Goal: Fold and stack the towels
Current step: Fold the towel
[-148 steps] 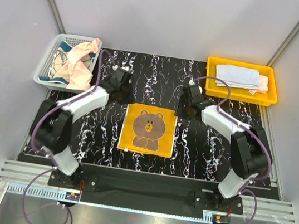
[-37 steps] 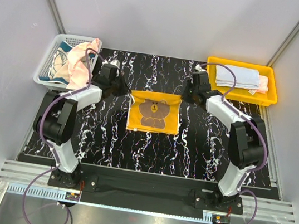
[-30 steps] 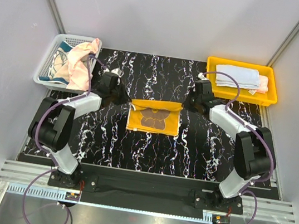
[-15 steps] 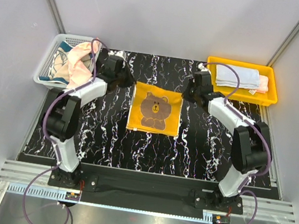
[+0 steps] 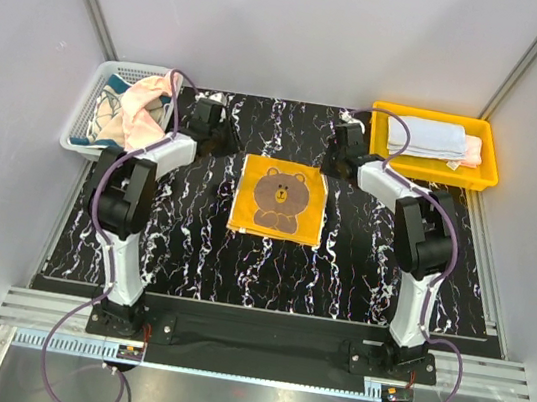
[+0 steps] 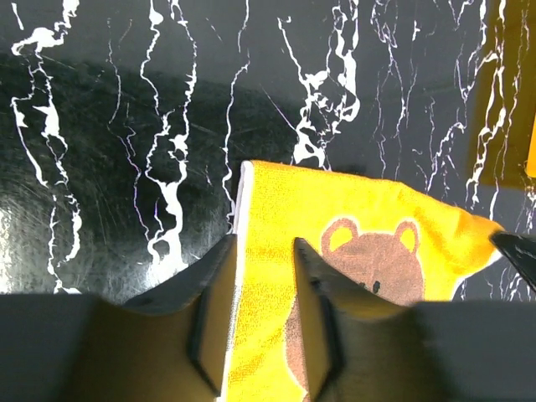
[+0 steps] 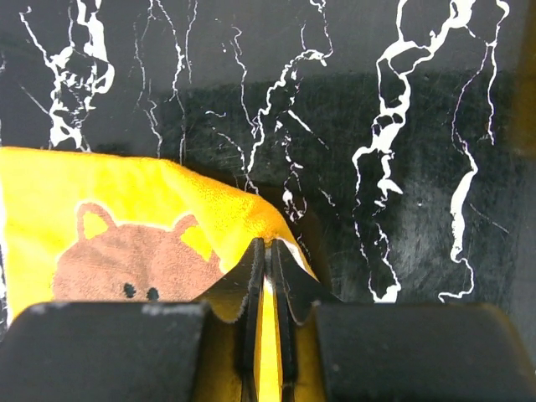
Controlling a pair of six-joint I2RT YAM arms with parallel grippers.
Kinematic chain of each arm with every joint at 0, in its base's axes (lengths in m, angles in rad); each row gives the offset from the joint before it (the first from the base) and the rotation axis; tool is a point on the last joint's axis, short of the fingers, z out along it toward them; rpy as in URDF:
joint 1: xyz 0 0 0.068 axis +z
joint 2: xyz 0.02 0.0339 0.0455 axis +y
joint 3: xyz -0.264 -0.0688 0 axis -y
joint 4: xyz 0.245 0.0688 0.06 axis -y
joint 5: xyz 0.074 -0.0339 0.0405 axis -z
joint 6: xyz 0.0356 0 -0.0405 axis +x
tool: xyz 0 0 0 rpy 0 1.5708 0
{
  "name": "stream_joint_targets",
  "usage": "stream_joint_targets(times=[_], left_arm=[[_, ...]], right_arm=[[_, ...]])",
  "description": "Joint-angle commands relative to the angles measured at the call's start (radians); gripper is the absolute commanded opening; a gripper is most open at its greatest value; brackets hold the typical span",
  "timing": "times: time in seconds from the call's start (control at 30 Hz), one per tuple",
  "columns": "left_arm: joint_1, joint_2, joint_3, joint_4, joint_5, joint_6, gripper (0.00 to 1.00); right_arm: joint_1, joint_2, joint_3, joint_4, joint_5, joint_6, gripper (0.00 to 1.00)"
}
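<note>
The orange bear towel lies spread on the black marbled table, bear face up. My left gripper is at its far left corner. In the left wrist view that gripper is open, its fingers astride the towel's white-lined left edge. My right gripper is at the far right corner. It is shut on that raised corner of the towel. A pink towel and a cream-teal one lie in the basket. A pale blue folded towel lies in the tray.
The white mesh basket stands at the far left corner. The yellow tray stands at the far right, with a pink cloth under the pale blue one. Grey walls close in on both sides.
The towel's far edge, held up and bunched a second ago, has been drawn away from me with its right corner still held up. My left gripper has opened and let its corner go.
</note>
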Motion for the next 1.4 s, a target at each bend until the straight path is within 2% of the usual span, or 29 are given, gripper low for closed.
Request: stream_joint_targets(times=[0.0, 0.13, 0.3, 0.53, 0.83, 0.9, 0.97, 1.03, 1.17, 1.27, 1.37], left_arm=[[-0.019, -0.081, -0.035, 0.025, -0.003, 0.002, 0.33], [-0.08, -0.098, -0.077, -0.015, -0.047, 0.011, 0.23], [-0.111, -0.082, -0.169, 0.081, -0.014, -0.025, 0.22], [-0.13, 0.029, -0.163, 0.052, -0.044, -0.064, 0.18], [-0.133, 0.064, -0.147, -0.008, -0.09, -0.091, 0.18], [-0.133, 0.044, -0.147, -0.011, -0.086, -0.096, 0.19], [-0.128, 0.017, -0.138, -0.012, -0.087, -0.102, 0.25], [-0.123, -0.022, -0.109, -0.026, -0.096, -0.102, 0.27], [-0.11, -0.022, -0.01, -0.113, -0.104, -0.09, 0.27], [-0.087, -0.035, -0.003, -0.106, -0.095, -0.104, 0.27], [-0.061, -0.051, -0.005, -0.078, -0.06, -0.124, 0.34]], right_arm=[[-0.005, -0.001, 0.057, 0.005, 0.044, -0.031, 0.12], [-0.006, -0.016, 0.056, -0.001, 0.047, -0.036, 0.12], [-0.006, -0.047, 0.039, 0.002, 0.044, -0.033, 0.12], [-0.006, -0.088, -0.001, 0.012, 0.024, -0.022, 0.12], [-0.005, -0.216, -0.094, 0.051, -0.046, -0.001, 0.12], [-0.003, -0.245, -0.125, 0.068, -0.068, -0.002, 0.11], [0.001, -0.26, -0.147, 0.08, -0.068, -0.005, 0.11], [0.004, -0.28, -0.18, 0.098, -0.068, -0.004, 0.12], [0.014, -0.321, -0.26, 0.149, -0.104, 0.003, 0.12], [0.023, -0.337, -0.282, 0.161, -0.105, -0.002, 0.12], [0.034, -0.345, -0.3, 0.16, -0.103, -0.01, 0.12]])
